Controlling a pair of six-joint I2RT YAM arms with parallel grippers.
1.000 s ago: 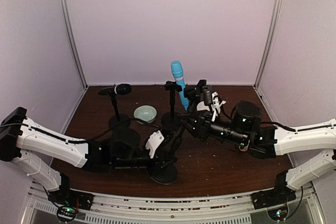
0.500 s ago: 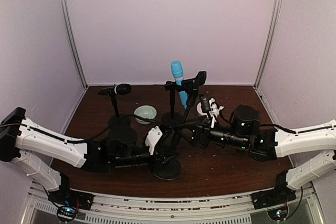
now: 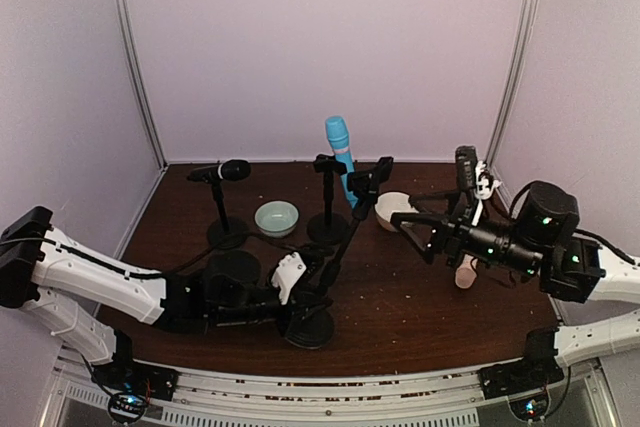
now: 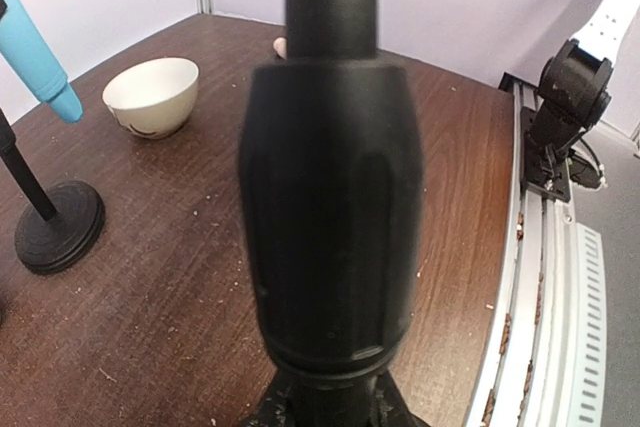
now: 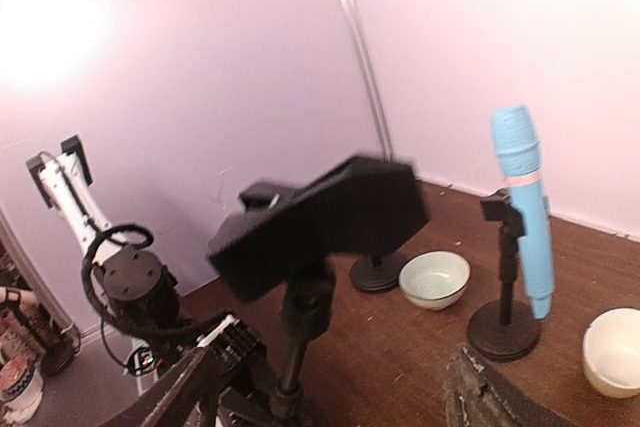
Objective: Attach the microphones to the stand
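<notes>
Near the front of the table [image 3: 400, 319], the empty stand [image 3: 338, 245] is clamped by the left gripper [image 3: 298, 293]; the right gripper [image 5: 340, 367], spread apart, should be centred on the holder at the top of the stand.

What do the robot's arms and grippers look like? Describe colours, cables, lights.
The left arm and right arm have white shells and black joints. The left gripper and right gripper are black with white parts. Thin black cables trail along both; small green lights glow on the right arm.
</notes>
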